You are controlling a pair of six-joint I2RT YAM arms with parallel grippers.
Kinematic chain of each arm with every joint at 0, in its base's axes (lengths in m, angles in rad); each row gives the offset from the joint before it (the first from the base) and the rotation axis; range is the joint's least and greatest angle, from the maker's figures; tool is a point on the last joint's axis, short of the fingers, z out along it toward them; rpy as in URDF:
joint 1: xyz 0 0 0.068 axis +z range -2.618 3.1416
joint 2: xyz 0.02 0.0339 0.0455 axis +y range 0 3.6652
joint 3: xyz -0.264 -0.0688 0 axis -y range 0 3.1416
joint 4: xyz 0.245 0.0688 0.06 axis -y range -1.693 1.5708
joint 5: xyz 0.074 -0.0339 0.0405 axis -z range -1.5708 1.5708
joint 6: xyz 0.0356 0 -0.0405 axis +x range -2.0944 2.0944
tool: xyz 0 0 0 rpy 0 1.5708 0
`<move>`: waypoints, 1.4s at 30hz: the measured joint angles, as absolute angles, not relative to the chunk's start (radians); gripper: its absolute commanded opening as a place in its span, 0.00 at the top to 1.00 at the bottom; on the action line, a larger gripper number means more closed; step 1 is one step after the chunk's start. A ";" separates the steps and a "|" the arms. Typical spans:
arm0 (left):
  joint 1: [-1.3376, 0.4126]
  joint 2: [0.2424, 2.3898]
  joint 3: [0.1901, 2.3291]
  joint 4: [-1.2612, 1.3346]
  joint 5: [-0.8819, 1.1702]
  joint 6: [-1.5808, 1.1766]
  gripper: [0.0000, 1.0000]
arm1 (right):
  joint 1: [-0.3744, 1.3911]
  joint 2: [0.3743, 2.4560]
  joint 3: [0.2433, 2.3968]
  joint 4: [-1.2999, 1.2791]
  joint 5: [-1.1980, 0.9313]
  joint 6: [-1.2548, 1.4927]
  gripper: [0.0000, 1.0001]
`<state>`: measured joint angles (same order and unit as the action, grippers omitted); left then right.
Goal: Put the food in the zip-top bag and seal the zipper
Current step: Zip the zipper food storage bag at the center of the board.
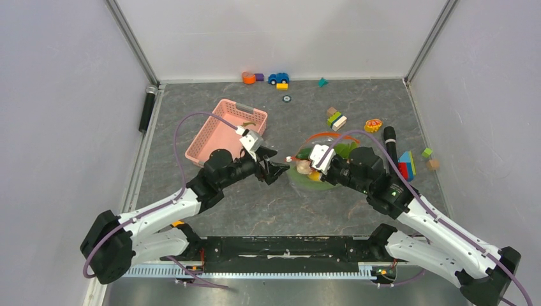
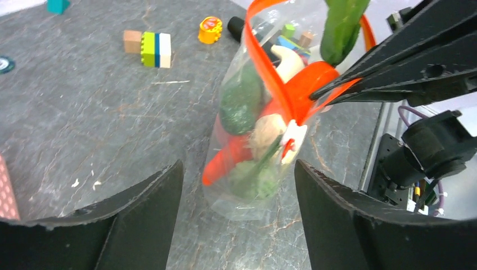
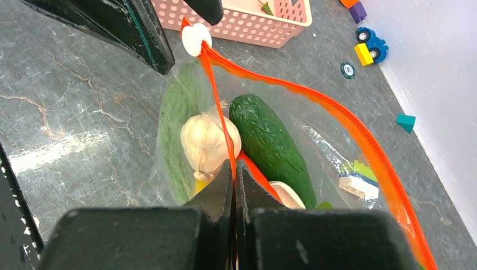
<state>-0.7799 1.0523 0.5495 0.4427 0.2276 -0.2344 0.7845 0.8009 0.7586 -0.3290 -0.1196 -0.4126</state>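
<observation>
The zip-top bag is held up off the table with food inside. In the right wrist view I see a dark green cucumber, a white garlic bulb and a pale piece below them; the left wrist view shows the orange carrot low in the bag. The orange-red zipper gapes open in a loop. My right gripper is shut on the zipper strip. My left gripper is open, its jaws either side of the bag, close to the white slider.
A pink lattice basket stands behind the left arm. Toy blocks, a blue car and a black cylinder lie at the back and right. A black microphone lies at the left wall.
</observation>
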 measured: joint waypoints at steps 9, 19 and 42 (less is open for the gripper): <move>-0.780 1.100 0.550 0.550 0.331 -0.234 0.65 | 0.785 0.801 0.759 -0.322 -0.123 -0.388 1.00; -0.778 1.108 0.550 0.578 0.379 -0.240 0.98 | 0.783 0.797 0.759 -0.316 -0.147 -0.372 0.60; -0.776 1.090 0.564 0.507 0.476 -0.222 0.98 | 0.784 1.077 1.089 -0.500 -0.569 -0.703 0.44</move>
<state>-0.7761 1.0901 0.5640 0.5072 0.4759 -0.2222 0.7837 1.0775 1.0885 -0.4999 -0.5694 -0.7033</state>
